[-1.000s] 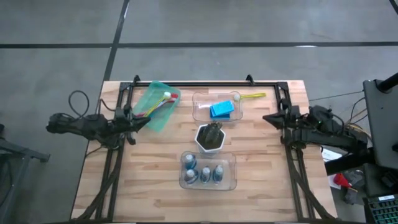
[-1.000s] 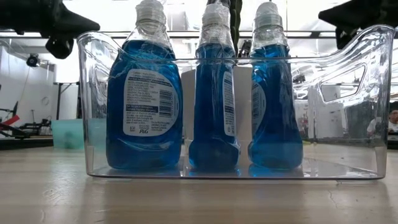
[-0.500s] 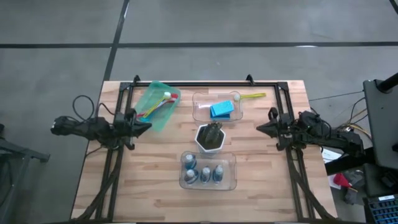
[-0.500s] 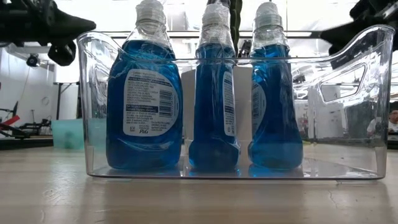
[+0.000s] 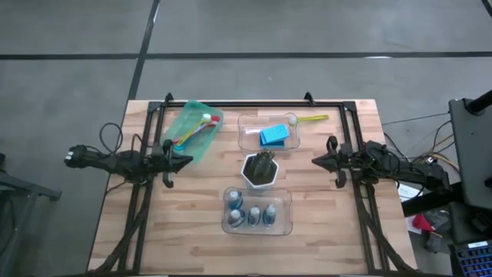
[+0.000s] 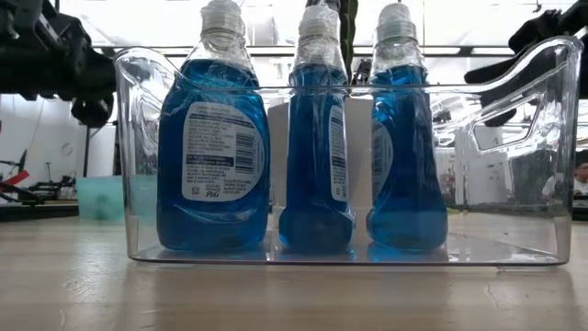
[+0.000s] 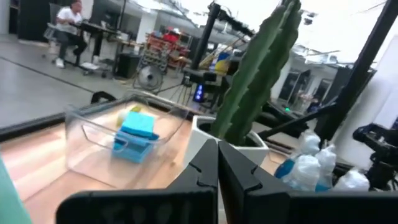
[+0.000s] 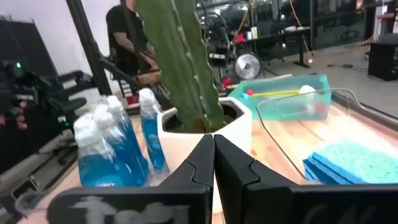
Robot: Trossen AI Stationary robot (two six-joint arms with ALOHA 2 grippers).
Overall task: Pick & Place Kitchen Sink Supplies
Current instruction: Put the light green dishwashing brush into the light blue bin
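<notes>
Both grippers are clenched and empty: left gripper [image 5: 184,162] left of the pot [image 5: 260,170], right gripper [image 5: 317,161] to its right. Bottles [image 5: 251,215] are binned near; sponges [image 5: 274,136] far. A brush [image 5: 310,119] (outside the bins) should be approached with jaws opened first.

Grey concrete floor [image 5: 254,31] around the wooden table [image 5: 192,231], crossed by dark seam lines. Beyond the table: a bright workshop room with pale overhead light. A floor fan [image 8: 247,65] stands near a desk [image 8: 292,37] (cluttered, details unclear). A seated person [image 7: 67,22] works at a far bench.
</notes>
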